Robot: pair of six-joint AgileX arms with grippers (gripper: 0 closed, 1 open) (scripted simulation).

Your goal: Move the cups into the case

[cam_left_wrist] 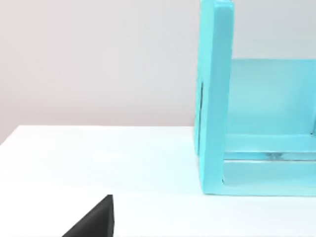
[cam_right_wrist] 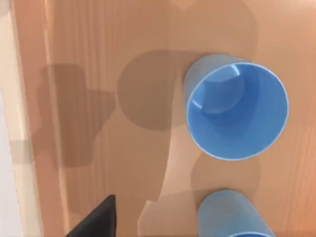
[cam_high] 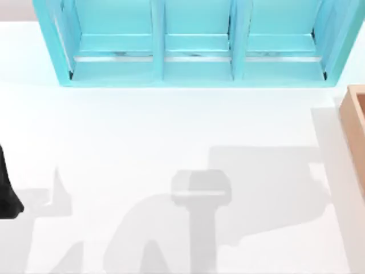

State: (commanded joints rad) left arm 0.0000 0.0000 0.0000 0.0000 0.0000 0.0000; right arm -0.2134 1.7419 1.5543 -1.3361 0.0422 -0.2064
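2 blue cups stand upright on the floor of a brown wooden tray (cam_right_wrist: 74, 98), mouths facing up toward the right wrist camera, long axes vertical. The nearer cup (cam_right_wrist: 236, 106) shows its whole round rim and inner base; the second cup (cam_right_wrist: 232, 215) sits just beside it, apart, cut by the frame edge. The tray's corner (cam_high: 355, 123) lies at the desk's right edge in the top view. 1 pale blue case (cam_high: 197, 43) with 3 open compartments stands at the far side of the white desk (cam_high: 171, 125), well apart from the tray. The left arm (cam_high: 7, 188) is at the desk's left edge. Whether either hand is wide or narrow, I cannot tell.
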